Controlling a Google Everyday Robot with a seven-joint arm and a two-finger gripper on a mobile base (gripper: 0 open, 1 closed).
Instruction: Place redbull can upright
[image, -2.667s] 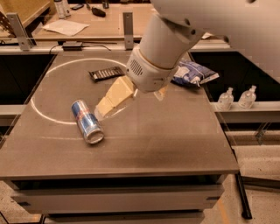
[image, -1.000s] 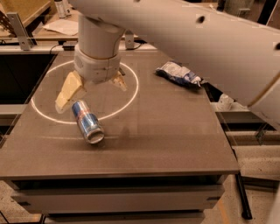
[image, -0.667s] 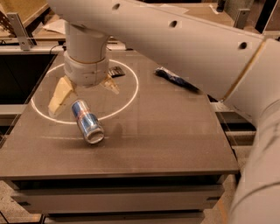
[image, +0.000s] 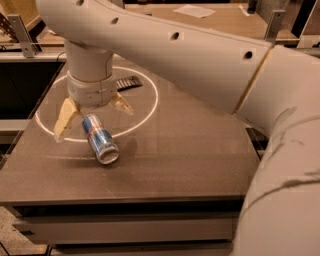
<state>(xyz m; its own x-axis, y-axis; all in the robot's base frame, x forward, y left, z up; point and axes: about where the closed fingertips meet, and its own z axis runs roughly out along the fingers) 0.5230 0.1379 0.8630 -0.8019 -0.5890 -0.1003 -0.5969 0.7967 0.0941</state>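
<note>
The redbull can (image: 100, 138) lies on its side on the dark table (image: 190, 150), silver end toward the front. It rests at the front edge of a white ring painted on the table. My gripper (image: 93, 116) hangs just above and behind the can's far end. Its two cream fingers are spread wide, one finger (image: 64, 118) to the left of the can and the other finger (image: 121, 104) to the right. The fingers straddle the can's far end and hold nothing.
A flat dark bar wrapper (image: 128, 82) lies inside the ring behind the gripper. My large white arm (image: 210, 55) crosses the upper right and hides the table's right side. Another table with paper (image: 195, 10) stands at the back.
The gripper has moved left from the table's middle and dropped lower, and now sits over the can's far end. The can has not moved.
</note>
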